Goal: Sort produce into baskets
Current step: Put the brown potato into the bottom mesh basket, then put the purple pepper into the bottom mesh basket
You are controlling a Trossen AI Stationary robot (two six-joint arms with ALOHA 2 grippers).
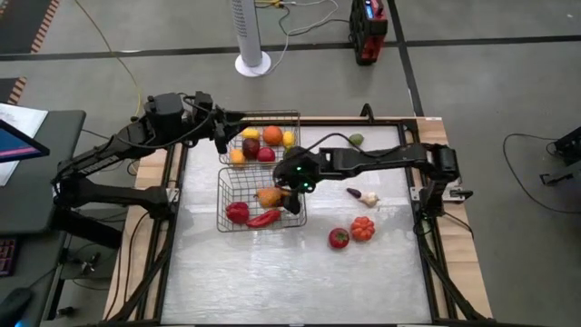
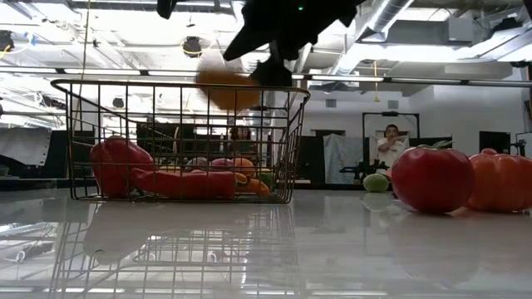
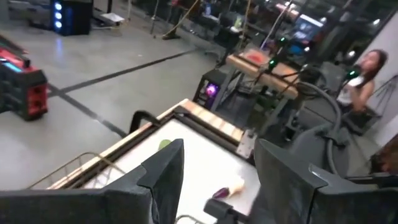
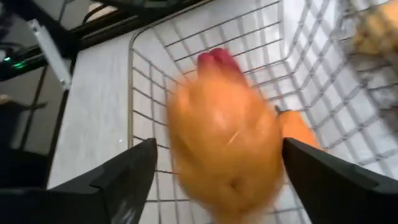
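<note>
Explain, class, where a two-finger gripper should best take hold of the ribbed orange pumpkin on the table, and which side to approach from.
Probably from straight above, fingers closing across the middle of the pumpkin. It sits upright and squat on the table, so its rounded flanks offer opposing faces. A tomato lies close on one side, so set the fingers along the other axis, away from it.

White, glossy bench with wooden edging and a black frame. Beyond its far edge, on grey floor: white tower fan on a round base, red and black box, yellow cable trailing. Off to one side, dark desk with a lit screen. Level view: seated person far back, ceiling pipes overhead.
</note>
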